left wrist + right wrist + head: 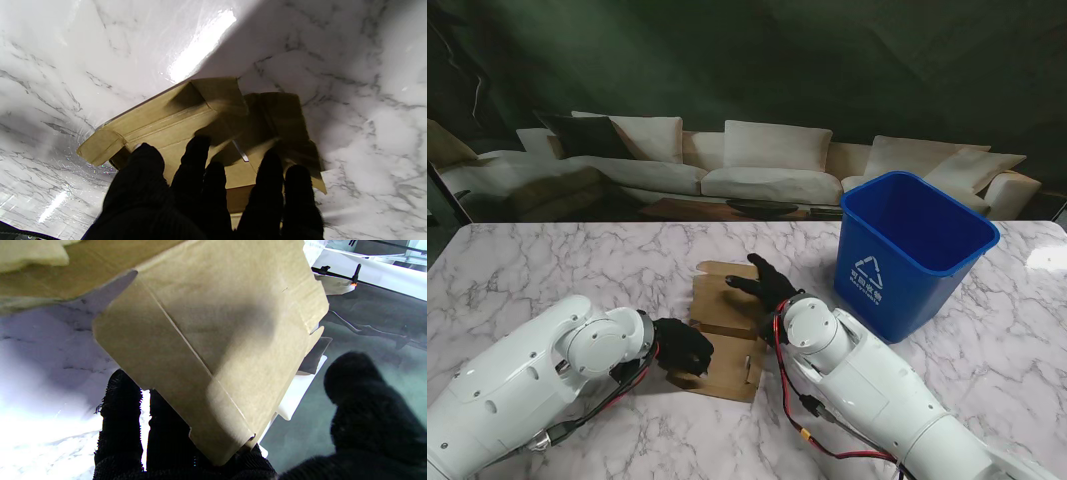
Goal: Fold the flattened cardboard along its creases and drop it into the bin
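Cardboard lies half folded at centre frame, outside the blue bin. Left hand presses spread fingers on it; right hand fingers slide beneath a raised flap.

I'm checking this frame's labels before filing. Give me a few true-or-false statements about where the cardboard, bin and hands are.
1. The cardboard lies on the marble table. True.
2. The blue bin stands to the robot's left of the cardboard. False: it stands to the right.
3. The cardboard is already inside the bin. False: it is on the table.
4. The left hand and right hand are both at the cardboard. True.
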{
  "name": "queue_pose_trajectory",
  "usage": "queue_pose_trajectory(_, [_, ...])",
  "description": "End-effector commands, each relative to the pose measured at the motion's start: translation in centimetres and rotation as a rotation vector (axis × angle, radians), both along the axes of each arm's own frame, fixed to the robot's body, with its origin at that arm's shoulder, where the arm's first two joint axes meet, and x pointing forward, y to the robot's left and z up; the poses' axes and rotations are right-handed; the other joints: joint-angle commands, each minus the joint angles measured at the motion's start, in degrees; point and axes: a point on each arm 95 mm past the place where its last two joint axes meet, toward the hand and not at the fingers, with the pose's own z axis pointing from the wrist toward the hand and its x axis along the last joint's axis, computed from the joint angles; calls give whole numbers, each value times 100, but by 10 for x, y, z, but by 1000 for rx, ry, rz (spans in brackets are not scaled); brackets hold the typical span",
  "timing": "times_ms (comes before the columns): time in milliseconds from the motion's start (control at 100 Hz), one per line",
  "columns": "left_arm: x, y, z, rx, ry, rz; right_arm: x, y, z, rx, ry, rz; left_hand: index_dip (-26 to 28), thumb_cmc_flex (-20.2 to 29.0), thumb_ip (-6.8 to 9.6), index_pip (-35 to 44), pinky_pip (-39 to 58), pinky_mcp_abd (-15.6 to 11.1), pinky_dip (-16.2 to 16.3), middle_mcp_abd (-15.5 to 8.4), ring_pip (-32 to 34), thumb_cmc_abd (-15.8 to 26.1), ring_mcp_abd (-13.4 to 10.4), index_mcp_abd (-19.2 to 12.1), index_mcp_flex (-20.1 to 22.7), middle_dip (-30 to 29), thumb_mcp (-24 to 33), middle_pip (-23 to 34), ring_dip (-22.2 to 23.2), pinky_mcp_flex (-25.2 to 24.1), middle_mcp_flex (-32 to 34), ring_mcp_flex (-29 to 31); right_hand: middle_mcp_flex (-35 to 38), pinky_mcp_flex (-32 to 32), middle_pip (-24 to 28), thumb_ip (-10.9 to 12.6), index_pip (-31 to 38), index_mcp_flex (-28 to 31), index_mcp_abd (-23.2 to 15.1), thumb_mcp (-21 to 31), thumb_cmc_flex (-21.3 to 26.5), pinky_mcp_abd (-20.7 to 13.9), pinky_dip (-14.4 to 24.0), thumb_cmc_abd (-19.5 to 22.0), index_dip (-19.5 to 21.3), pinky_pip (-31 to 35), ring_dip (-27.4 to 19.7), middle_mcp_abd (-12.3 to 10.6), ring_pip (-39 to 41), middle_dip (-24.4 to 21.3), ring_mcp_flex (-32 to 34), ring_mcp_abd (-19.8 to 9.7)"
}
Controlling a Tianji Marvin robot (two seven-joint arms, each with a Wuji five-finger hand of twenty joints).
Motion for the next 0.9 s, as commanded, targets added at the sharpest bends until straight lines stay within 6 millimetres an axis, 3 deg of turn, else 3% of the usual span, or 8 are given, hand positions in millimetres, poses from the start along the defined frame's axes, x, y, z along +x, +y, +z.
queue_pose_trajectory(0, [-19,11,-40,64,118,12,-2,3,2,1,-6,13,-170,249,-119,-185,155,-66,104,8,-350,41,-967,-433,92,-62,-112,-1,-268,-16,-49,125,388,42,519,-117,745,202,-78,174,51,99,107,-363,12,180,191,-337,196,550,245,-294])
queue_pose_trajectory(50, [-19,11,-40,64,118,11,-1,3,3,-4,-11,13,-170,252,-118,-185,156,-62,103,5,-348,42,-961,-426,93,-61,-110,0,-267,-20,-46,128,614,106,754,-87,1471,366,-104,321,510,136,78,-448,-227,176,260,-491,242,860,388,-426])
queue_pose_trajectory(200, [-19,11,-40,65,118,11,-1,2,6,-9,-30,11,-170,248,-118,-184,161,-65,100,7,-348,49,-966,-429,94,-61,-110,1,-266,-21,-49,125,1454,238,1216,-207,2828,1391,-584,1480,1192,245,-18,-487,161,119,383,-858,542,1351,899,-778])
queue_pose_trajectory(250, [-19,11,-40,65,118,11,-1,1,6,-6,-35,12,-171,249,-117,-185,160,-67,97,7,-349,49,-969,-428,93,-61,-110,0,-266,-24,-51,123,1716,267,1273,-410,3234,1765,-945,1586,1488,263,-47,-414,401,108,382,-918,567,1426,1014,-809])
queue_pose_trajectory(310, [-19,11,-40,65,118,10,-2,0,7,2,-48,8,-170,245,-118,-185,160,-68,95,5,-351,56,-967,-432,92,-62,-111,-2,-267,-24,-56,118,1886,278,1234,-694,4633,1935,-1857,1335,1949,300,-96,-385,16,77,402,-877,541,1531,1033,-748])
queue_pose_trajectory(370, [-19,11,-40,66,117,10,-4,-1,8,20,-50,4,-172,245,-116,-187,160,-68,93,2,-353,57,-969,-430,89,-62,-110,-1,-268,-24,-53,118,1837,200,1044,-730,5227,2313,-2518,1211,2196,327,-121,-218,197,-5,350,-806,255,1516,816,-568])
queue_pose_trajectory(510, [-18,11,-40,67,114,9,-10,-7,14,62,-45,15,-174,236,-116,-189,151,-67,86,6,-360,69,-972,-430,86,-64,-111,-3,-273,-30,-54,113,1567,65,230,-711,5488,2972,-2770,1314,2553,222,66,-31,508,43,333,-680,-692,1410,221,-371])
queue_pose_trajectory(890, [-13,11,-34,52,81,8,-30,-27,15,4,-109,85,-164,225,-111,-183,116,-63,63,85,-378,82,-973,-444,94,-59,-110,2,-291,-37,-2,135,1759,33,14,-816,5497,3072,-2695,1811,2538,187,186,-23,843,21,361,-621,-1322,1156,-5,-431])
